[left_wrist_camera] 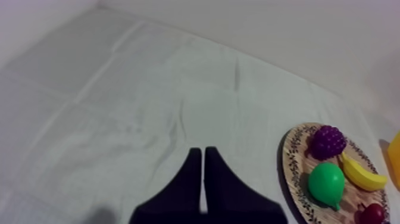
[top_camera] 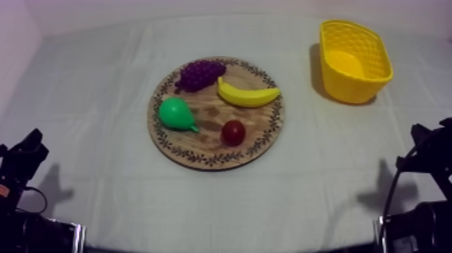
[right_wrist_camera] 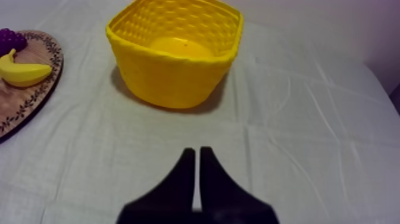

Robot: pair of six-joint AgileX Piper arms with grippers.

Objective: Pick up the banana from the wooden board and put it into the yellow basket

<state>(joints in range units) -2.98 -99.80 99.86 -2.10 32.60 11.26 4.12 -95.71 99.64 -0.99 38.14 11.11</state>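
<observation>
The yellow banana lies on the round wooden board, at its far right side. The yellow basket stands on the cloth to the right of the board, with nothing in it. My left gripper rests low at the left edge, far from the board. In the left wrist view its fingers lie together as a narrow wedge over bare cloth, with the banana off to one side. My right gripper is likewise shut on nothing, a short way in front of the basket; it sits low at the right edge.
Sharing the board with the banana are purple grapes, a green pear and a small red fruit. Open cloth lies between the board and the basket and along the table's front.
</observation>
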